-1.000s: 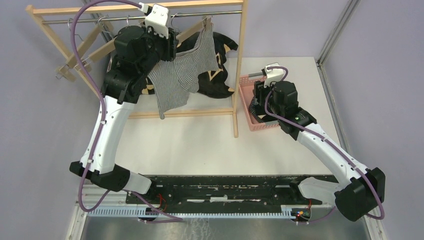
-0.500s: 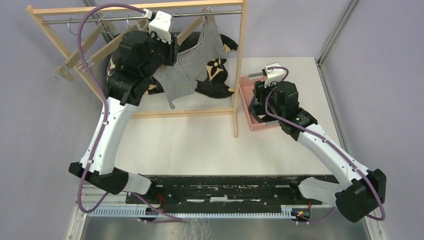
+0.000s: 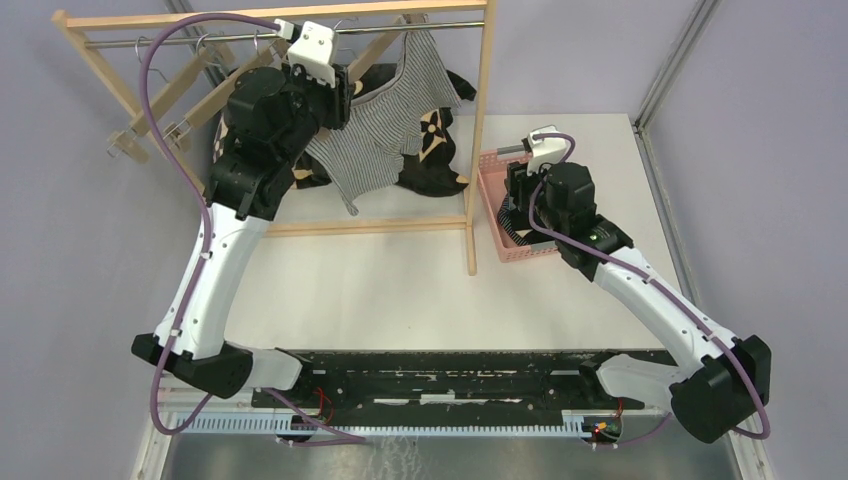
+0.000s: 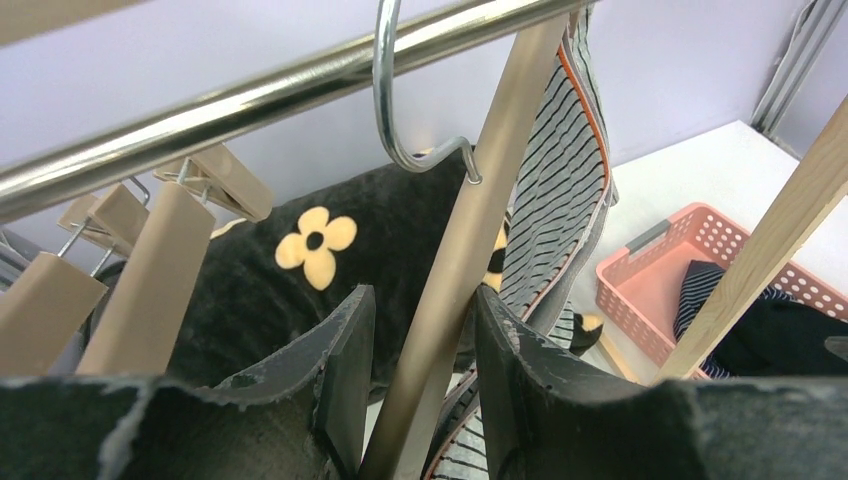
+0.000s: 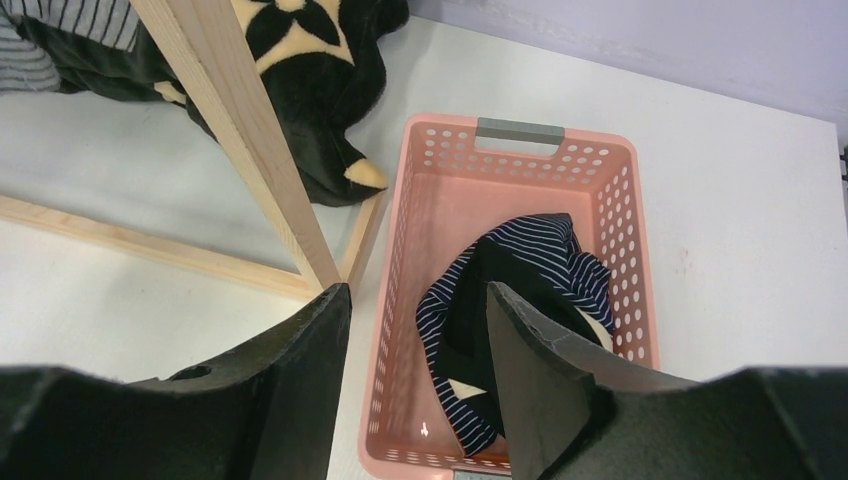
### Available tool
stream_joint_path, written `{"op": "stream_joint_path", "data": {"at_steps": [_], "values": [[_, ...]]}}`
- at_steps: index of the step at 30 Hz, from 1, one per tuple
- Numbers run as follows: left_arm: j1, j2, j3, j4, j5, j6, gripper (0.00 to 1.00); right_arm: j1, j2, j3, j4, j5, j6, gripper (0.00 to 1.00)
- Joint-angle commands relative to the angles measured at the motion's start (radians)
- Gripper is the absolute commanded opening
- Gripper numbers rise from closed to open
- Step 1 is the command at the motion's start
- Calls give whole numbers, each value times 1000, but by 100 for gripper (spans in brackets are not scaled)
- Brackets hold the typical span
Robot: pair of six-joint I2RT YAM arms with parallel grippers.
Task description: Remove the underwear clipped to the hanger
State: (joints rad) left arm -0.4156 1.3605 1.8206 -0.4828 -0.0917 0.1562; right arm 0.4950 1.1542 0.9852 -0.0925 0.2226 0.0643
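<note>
Left fingers stand narrowly apart, straddling one wooden hanger that hooks on the metal rail. One grey-striped underwear hangs from that hanger, in front of a black flowered cushion. Right fingers are spread wide and empty above one pink basket on the worktop. The basket holds two pieces: a navy striped pair and a black pair.

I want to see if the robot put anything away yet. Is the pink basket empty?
No, the navy striped underwear and a black piece lie inside the pink basket.
</note>
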Motion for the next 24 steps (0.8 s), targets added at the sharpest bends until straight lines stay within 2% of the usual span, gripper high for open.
{"op": "stream_joint_path", "data": {"at_steps": [1,5,16,24], "values": [[2,-57,47,119,16,-36,4,6,6,13,40,11,-6,61],[2,-73,53,77,15,-34,3,7,7,13,44,8,-7,61],[3,-187,-142,-16,43,-88,3,5,1,14,49,7,-1,61],[3,-251,-201,-27,98,-120,3,7,-2,12,49,3,3,61]]}}
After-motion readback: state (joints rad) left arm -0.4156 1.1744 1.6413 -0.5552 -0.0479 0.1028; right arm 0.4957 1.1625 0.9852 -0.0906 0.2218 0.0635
